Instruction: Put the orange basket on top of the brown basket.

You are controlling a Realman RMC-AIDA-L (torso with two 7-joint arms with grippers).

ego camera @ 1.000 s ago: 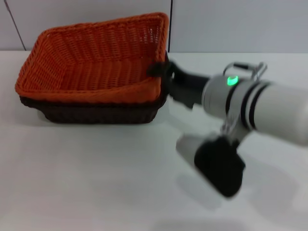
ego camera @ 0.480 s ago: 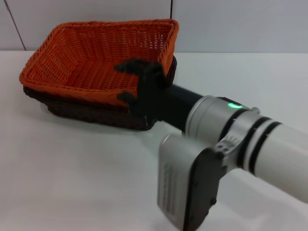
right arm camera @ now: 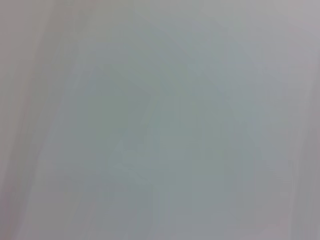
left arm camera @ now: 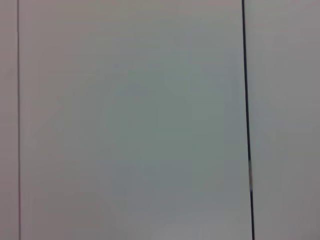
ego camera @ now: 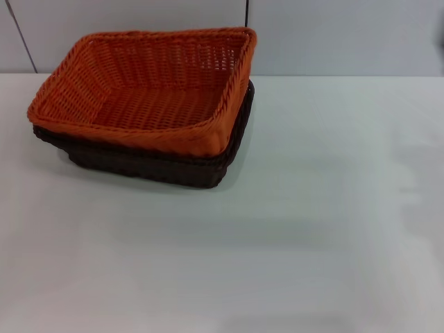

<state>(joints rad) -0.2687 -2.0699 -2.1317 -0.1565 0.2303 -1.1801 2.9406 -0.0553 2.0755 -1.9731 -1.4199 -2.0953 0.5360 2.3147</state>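
The orange basket (ego camera: 149,90) sits nested on top of the brown basket (ego camera: 159,166) at the back left of the white table, in the head view. Only the brown basket's dark rim and lower sides show beneath the orange one. No gripper or arm shows in the head view. The left wrist view and the right wrist view show only plain pale surface, with no fingers and no basket.
The white table (ego camera: 298,229) spreads in front of and to the right of the baskets. A pale wall with a dark vertical seam (ego camera: 246,14) stands behind them. The left wrist view shows a dark vertical line (left arm camera: 246,120) on a pale surface.
The right arm, which reached across the table to the orange basket's near right corner, has drawn back out of view. The orange basket has settled level on the brown one.
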